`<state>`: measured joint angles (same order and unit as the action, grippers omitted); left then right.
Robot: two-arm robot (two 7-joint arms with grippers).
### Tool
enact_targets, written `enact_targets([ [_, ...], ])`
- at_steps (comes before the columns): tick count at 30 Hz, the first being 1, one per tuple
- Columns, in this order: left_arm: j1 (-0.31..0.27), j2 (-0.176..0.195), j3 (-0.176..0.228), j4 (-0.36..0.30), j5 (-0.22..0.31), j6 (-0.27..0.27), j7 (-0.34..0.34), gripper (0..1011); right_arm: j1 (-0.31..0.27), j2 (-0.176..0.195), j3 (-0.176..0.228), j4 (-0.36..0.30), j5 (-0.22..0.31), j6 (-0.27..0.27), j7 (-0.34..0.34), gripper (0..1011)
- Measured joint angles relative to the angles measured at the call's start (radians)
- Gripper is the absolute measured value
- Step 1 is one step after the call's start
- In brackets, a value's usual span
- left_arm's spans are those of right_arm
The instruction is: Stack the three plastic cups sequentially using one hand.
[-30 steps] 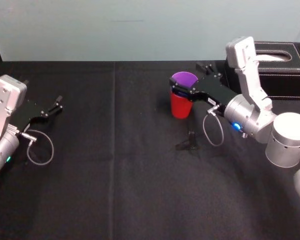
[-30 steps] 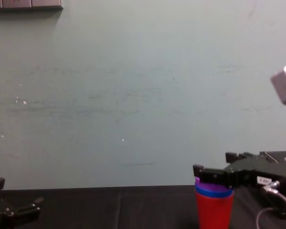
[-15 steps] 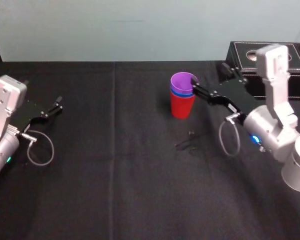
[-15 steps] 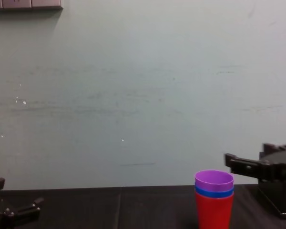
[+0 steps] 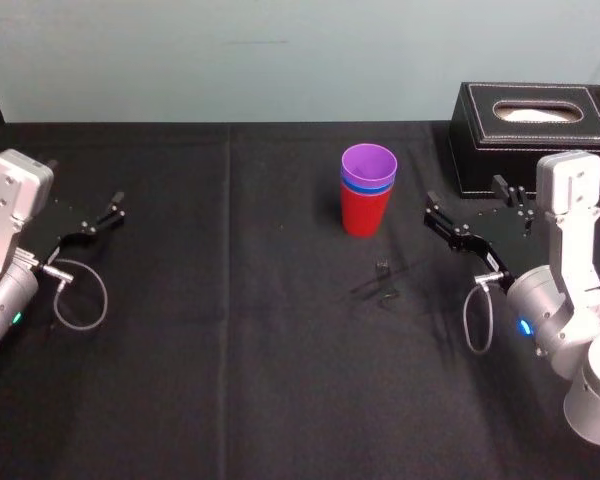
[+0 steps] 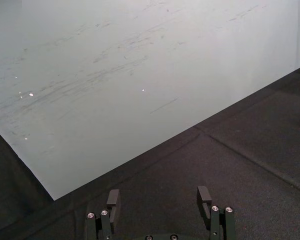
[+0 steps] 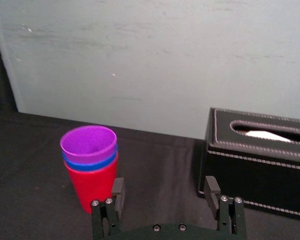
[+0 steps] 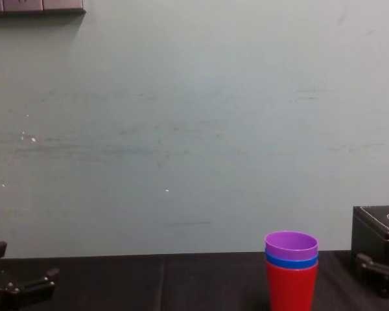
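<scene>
Right gripper [image 7: 164,182] hangs off to the right of the cups [image 5: 368,192], jaws spread wide and nothing between them, well clear of any plastic. And look at the cups: red cup [image 5: 362,215] standing upright on the table [image 5: 230,350], blue cup [image 5: 369,186] nested inside it with just a thin band of rim peeking out, purple cup [image 5: 369,163] seated on top, mouth open to the ceiling. All three in one column, near the middle of the far half of the table, so the stacking looks complete to my eye. If that stack needs another touch, I'd judge it very light and easy to tip, with smooth tapered walls that could slide out of a loose pinch (thin plastic like this probably gives a little under a hard squeeze too). The safest hold looks like the red wall, a finger on each side below the rims, or a pinch over the purple lip if only the top cup is wanted. Moving outward: the black stitched box [image 5: 530,130] sits to the right of the stack, apart from it, with the right gripper just in front of it. Far over on the other side, the left gripper [image 6: 158,196] is parked above the table, jaws apart and empty.
</scene>
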<state>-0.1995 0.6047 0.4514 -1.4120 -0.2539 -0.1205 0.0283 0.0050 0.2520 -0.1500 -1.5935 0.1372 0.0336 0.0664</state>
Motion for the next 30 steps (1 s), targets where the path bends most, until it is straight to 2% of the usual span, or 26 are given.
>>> enact_targets([
  [14, 0.0, 0.0, 0.0, 0.0, 0.0, 0.0, 0.0, 1005, 0.003, -0.033, 0.009, 0.069, -0.064, -0.039, -0.003, 1004],
  [30, 0.0, 0.0, 0.0, 0.0, 0.0, 0.0, 0.0, 1005, 0.002, -0.031, 0.007, 0.066, -0.062, -0.037, -0.001, 1004],
])
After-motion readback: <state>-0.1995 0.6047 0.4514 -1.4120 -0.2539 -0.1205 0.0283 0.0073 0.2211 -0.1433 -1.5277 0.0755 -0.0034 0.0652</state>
